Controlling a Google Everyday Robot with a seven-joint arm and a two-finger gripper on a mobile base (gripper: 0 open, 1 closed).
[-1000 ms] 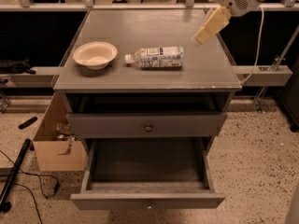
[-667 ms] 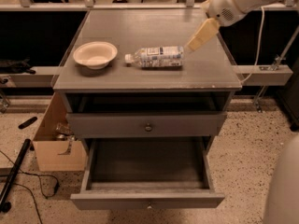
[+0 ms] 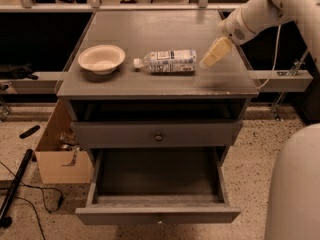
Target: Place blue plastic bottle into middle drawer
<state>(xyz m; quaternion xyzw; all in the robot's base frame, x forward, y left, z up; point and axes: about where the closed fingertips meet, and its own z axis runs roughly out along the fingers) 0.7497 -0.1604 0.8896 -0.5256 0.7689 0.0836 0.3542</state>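
Grey worktop carrying blue plastic bottle, lying sideways just beside your end effector; its opening: cannot tell. Likely light, slippery, crushable; be gripping mid-label.

The clear, glossy plastic bottle with a blue-and-white label is lying on the smooth matt grey cabinet top, with the smooth cream plastic-looking gripper hovering just right of it.

bottle blue-white label | bowl cream | cabinet grey | claw cream, beside bottle
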